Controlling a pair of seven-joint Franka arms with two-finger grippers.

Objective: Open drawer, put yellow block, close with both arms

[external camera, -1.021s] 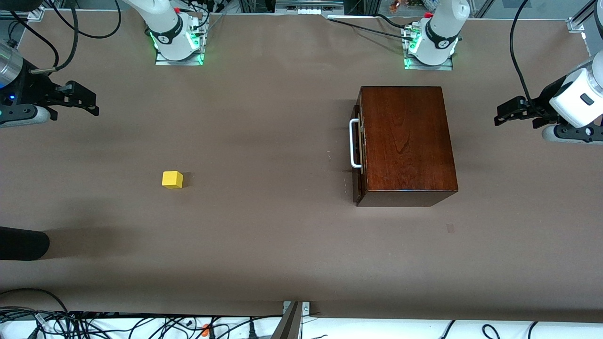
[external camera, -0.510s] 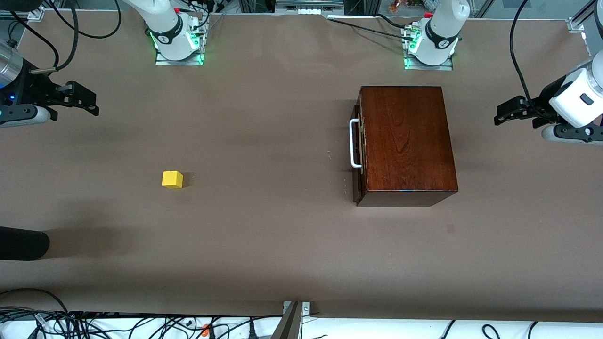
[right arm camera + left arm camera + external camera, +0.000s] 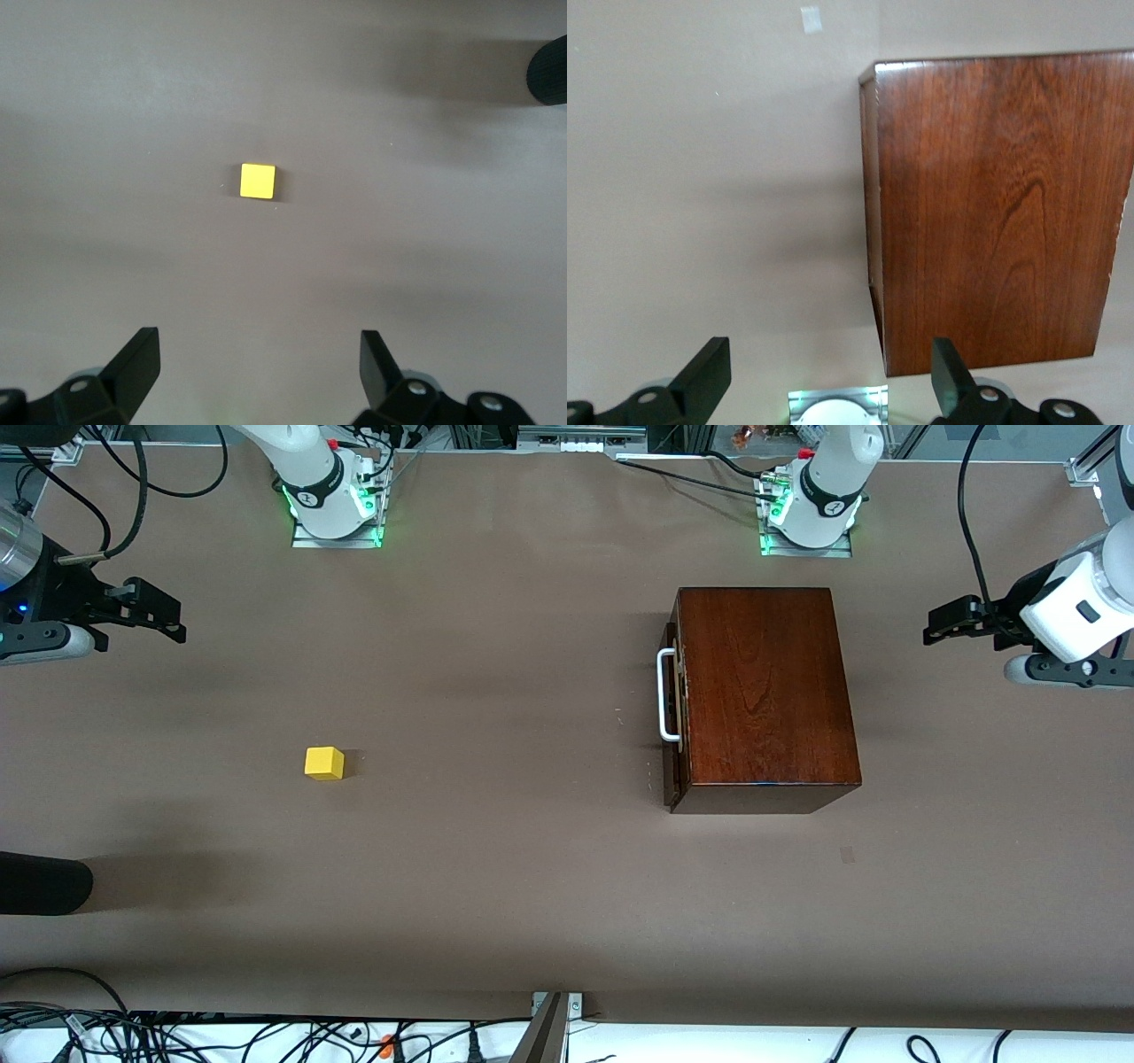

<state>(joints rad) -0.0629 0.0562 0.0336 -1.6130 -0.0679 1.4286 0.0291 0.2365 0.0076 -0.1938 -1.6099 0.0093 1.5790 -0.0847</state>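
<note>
Across the brown table [image 3: 496,886], wide bare surface separates the task's things. Largest is the wooden box [image 3: 764,691], standing toward the left arm's end; the drawer [image 3: 671,717] is pushed in, its white handle [image 3: 664,695] facing the table's middle with open surface in front of it. The left gripper [image 3: 941,625] hangs over the table at the left arm's end, clear of the box, fingers [image 3: 709,376] spread apart. The right gripper [image 3: 158,615] hangs over the table at the right arm's end, fingers [image 3: 133,367] likewise spread and holding nothing. Smallest, the yellow block [image 3: 324,763] sits alone, well apart from the box and nearer the front camera than the right gripper's spot. No legible writing appears on any object.
</note>
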